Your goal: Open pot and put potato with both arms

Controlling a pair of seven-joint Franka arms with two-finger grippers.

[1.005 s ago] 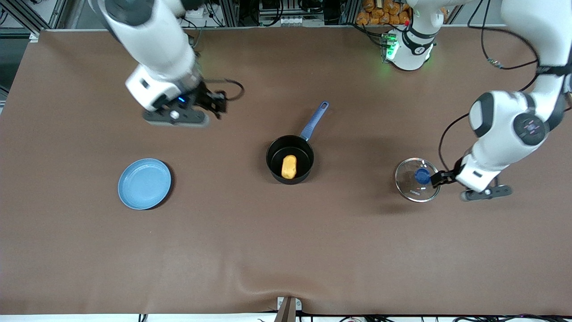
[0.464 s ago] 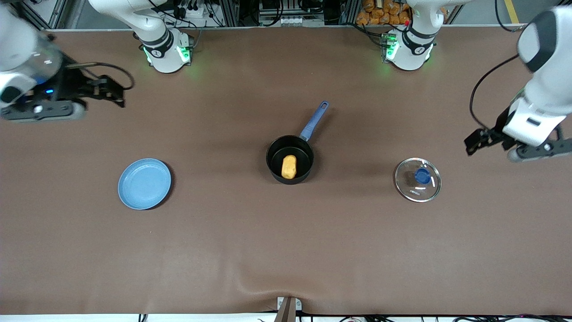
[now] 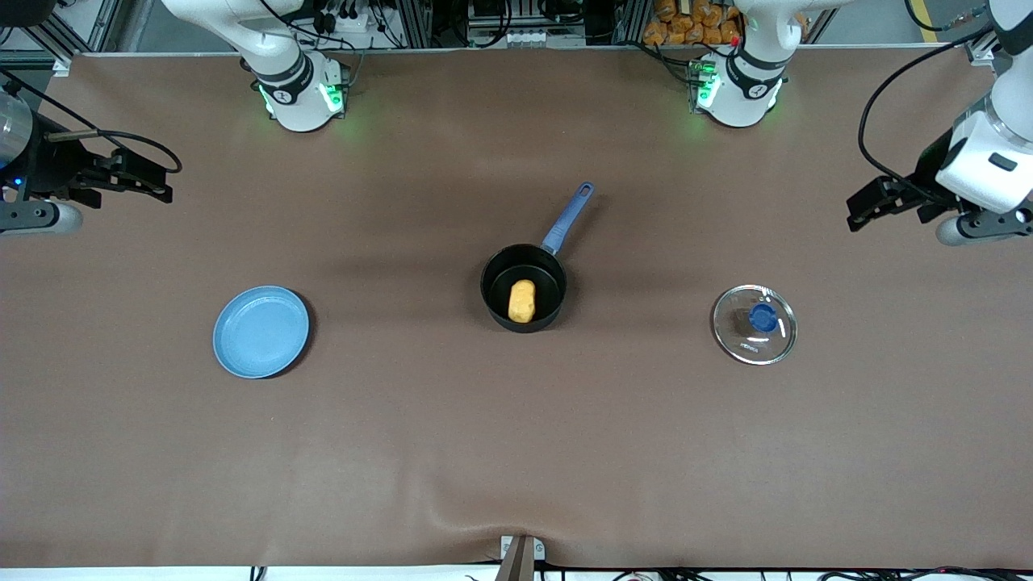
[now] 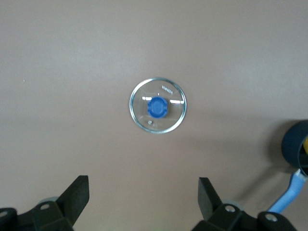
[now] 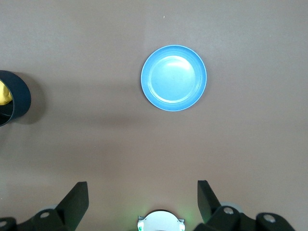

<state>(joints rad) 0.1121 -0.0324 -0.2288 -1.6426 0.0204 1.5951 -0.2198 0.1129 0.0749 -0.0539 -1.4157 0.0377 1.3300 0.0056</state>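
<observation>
The black pot (image 3: 524, 288) with its long blue handle (image 3: 568, 215) stands open at the table's middle. The yellow-orange potato (image 3: 522, 300) lies inside it. The clear glass lid (image 3: 754, 323) with a blue knob lies flat on the table toward the left arm's end, also in the left wrist view (image 4: 158, 105). My left gripper (image 3: 865, 211) is open and empty, high above the table's end by the lid. My right gripper (image 3: 153, 181) is open and empty, high above the other end. The pot's edge shows in the right wrist view (image 5: 12, 98).
A flat light-blue plate (image 3: 261, 331) lies toward the right arm's end, nearer the front camera than the pot; it shows in the right wrist view (image 5: 173, 78). The arm bases (image 3: 297, 89) stand along the table's top edge.
The left gripper rose away from the lid's knob toward its end of the table. The right gripper swung outward from beside the pot to its end. Lid, pot and potato stayed.
</observation>
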